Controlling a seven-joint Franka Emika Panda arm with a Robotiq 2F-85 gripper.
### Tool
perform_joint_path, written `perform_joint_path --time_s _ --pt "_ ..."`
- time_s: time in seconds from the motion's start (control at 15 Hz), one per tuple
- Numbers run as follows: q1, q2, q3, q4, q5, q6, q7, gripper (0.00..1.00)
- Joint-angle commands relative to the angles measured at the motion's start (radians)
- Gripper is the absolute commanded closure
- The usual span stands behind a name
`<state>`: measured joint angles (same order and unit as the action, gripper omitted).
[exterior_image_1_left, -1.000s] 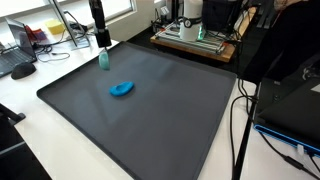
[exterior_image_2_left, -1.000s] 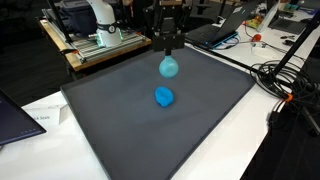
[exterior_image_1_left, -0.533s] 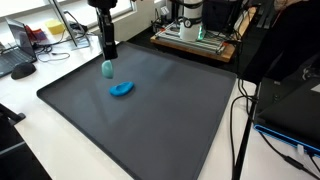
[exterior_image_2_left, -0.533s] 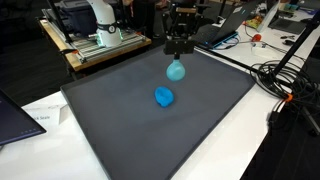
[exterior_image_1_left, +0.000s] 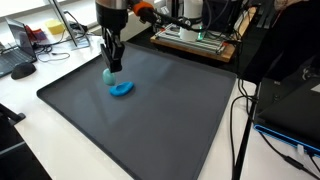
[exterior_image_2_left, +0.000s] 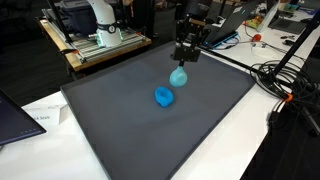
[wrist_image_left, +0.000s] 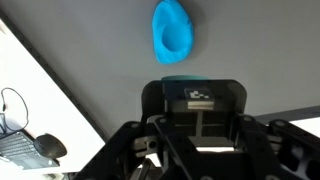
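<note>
My gripper (exterior_image_1_left: 113, 58) is shut on a small teal object (exterior_image_1_left: 107, 74) that hangs below the fingers, well above a dark grey mat (exterior_image_1_left: 170, 120). A bright blue object (exterior_image_1_left: 122, 89) lies on the mat below. Both also show in an exterior view: the gripper (exterior_image_2_left: 185, 55), the teal object (exterior_image_2_left: 178, 77) and the blue object (exterior_image_2_left: 163, 96). In the wrist view the blue object (wrist_image_left: 172, 32) lies ahead of the gripper (wrist_image_left: 192, 92), and only a sliver of the teal object (wrist_image_left: 182, 78) shows at the fingers.
A machine on a wooden board (exterior_image_1_left: 195, 38) stands beyond the mat's far edge. Cables (exterior_image_1_left: 240, 120) hang along one side of the mat. A dark laptop (exterior_image_2_left: 12, 115) and a paper slip (exterior_image_2_left: 40, 118) lie on the white table. More cables (exterior_image_2_left: 285, 80) lie off the mat.
My gripper has carried the teal object a short way sideways and down. The blue object has not moved.
</note>
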<state>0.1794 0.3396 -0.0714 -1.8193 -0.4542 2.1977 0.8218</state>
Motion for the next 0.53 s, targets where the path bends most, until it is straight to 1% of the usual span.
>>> perform_joint_path --time_s 0.0,0.47 --pt "0.049 0.067 -0.013 0.081 -0.100 -0.074 0.067 0.78" --pt "0.109 0.184 -0.009 0.179 -0.232 -0.195 0.119 0.78"
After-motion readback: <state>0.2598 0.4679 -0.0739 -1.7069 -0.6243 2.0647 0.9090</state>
